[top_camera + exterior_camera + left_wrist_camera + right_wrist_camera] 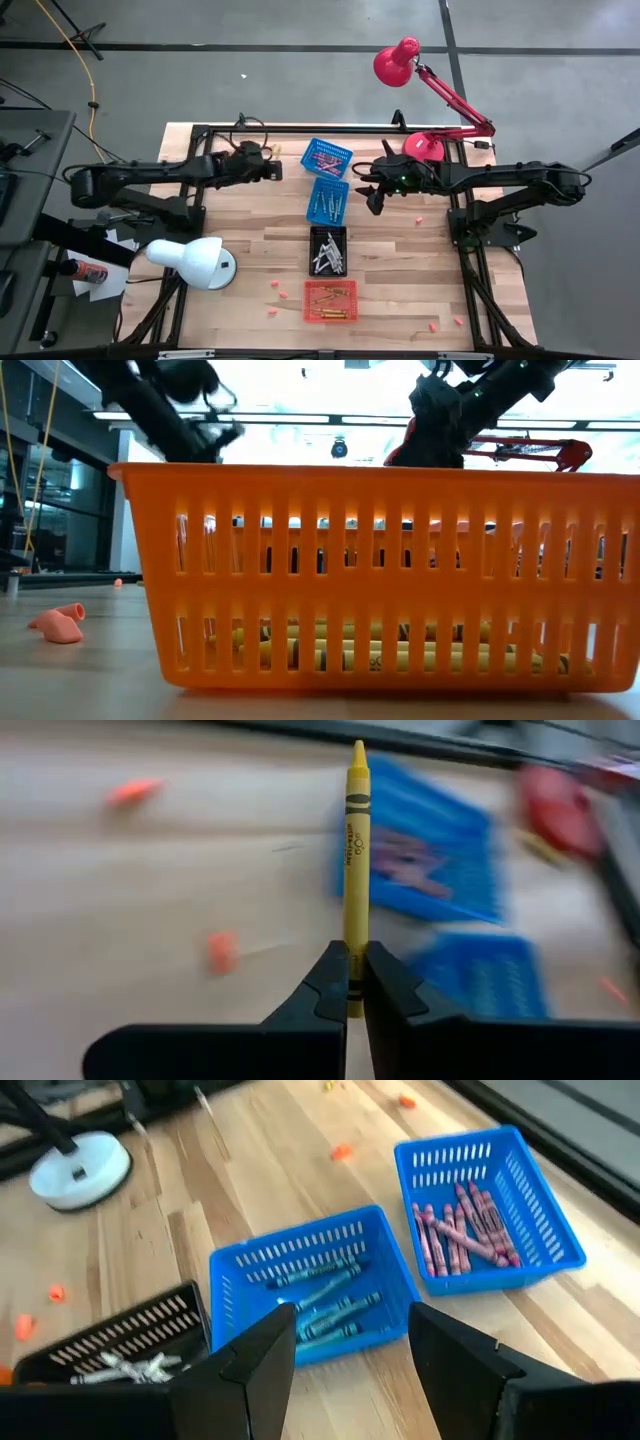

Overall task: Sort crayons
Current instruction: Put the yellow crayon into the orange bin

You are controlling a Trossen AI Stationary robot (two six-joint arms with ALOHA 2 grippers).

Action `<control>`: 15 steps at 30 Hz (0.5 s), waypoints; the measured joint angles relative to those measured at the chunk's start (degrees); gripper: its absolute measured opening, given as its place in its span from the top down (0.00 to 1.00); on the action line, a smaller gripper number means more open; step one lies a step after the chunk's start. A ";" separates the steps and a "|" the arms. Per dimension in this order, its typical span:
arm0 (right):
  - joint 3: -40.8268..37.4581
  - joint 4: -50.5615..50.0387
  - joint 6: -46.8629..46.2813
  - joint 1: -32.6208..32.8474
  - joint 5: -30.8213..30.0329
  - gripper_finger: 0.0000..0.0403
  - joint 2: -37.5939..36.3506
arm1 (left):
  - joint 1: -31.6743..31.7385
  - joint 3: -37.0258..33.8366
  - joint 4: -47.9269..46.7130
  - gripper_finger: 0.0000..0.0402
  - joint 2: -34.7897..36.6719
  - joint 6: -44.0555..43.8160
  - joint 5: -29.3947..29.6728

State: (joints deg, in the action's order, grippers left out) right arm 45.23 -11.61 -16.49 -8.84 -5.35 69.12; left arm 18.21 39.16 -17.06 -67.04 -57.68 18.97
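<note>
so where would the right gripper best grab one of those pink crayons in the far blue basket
Grip a pink crayon across its middle, coming straight down from above: the basket walls block any sideways approach. They lie nearly parallel and close-packed, so set the fingers across the crayon's length, probably on the one lying crosswise on top. The right gripper is open, above the neighbouring basket.

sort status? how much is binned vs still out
Mostly binned: pink crayons in one blue basket, blue-green crayons in the next, grey crayons in the black basket, yellow crayons in the orange basket. In hand: left gripper holds a yellow crayon. Right gripper open, empty. One loose crayon visible on the table.
</note>
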 joint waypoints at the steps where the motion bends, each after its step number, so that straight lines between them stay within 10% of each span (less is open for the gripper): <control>1: 0.00 0.79 0.01 0.00 0.01 0.53 0.00 | -0.55 0.00 1.86 1.00 1.26 4.13 -1.20; 15: 0.00 12.84 6.45 0.00 0.03 0.53 0.00 | -7.13 0.11 15.69 1.00 12.07 50.41 -17.05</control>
State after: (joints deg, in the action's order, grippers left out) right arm 45.23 1.23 -10.04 -8.84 -5.32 69.12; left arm 11.08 39.27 -1.37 -54.97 -7.27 1.92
